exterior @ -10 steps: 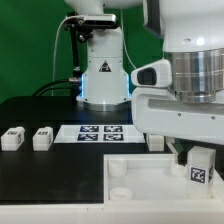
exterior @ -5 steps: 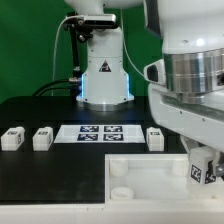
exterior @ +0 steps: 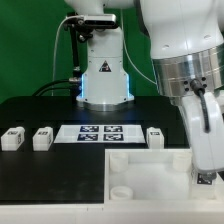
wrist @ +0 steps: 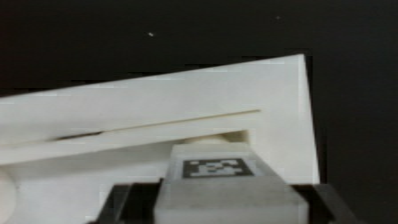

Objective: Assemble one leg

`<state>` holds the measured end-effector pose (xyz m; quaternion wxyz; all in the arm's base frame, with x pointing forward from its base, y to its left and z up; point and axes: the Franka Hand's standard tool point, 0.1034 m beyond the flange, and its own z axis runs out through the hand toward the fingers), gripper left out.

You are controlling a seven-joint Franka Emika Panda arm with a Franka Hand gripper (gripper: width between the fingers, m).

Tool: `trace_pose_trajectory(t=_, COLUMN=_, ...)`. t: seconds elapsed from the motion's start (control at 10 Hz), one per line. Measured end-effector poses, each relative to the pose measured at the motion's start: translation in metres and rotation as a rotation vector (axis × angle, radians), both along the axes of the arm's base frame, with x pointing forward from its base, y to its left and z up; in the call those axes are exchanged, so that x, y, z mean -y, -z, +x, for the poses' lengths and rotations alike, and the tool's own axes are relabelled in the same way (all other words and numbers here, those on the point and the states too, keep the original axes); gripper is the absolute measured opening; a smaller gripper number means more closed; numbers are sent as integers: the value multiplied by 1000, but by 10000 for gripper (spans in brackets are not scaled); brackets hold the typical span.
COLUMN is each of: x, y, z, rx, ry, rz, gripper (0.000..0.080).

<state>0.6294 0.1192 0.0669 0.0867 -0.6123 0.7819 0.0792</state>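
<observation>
In the wrist view my gripper point(wrist: 217, 207) is shut on a leg point(wrist: 217, 180), a small white block with a black-and-white tag on its face. The dark fingers point(wrist: 130, 205) press on both its sides. It stands in a hole in the large white panel point(wrist: 125, 120), near that panel's edge. In the exterior view the gripper point(exterior: 206, 176) is at the exterior view's right, over the panel's point(exterior: 140, 168) right end, and the held leg's tag shows just below the gripper. Three more legs point(exterior: 12, 138) point(exterior: 42, 138) point(exterior: 155, 136) stand on the black table.
The marker board point(exterior: 98, 132) lies flat between the loose legs, in front of the robot base point(exterior: 103, 75). The panel has a round hole point(exterior: 120, 190) near its front corner. The table's front edge is close below the panel.
The arm has turned at the wrist. The held leg, whose tag showed earlier, still shows it below the gripper.
</observation>
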Motion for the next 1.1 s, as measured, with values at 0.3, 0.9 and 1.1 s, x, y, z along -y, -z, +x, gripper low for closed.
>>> trace_pose_trajectory(t=0.3, x=0, y=1, z=-1, rx=-13, ry=50, rz=1, gripper=366)
trace_pose_trajectory(t=0.9, x=-5, y=-20, z=-13, rx=9, ry=36, rz=16, gripper=649)
trace_pose_trajectory(t=1.1, x=-5, y=-20, z=-17, rx=4, ry=37, rz=17, gripper=649)
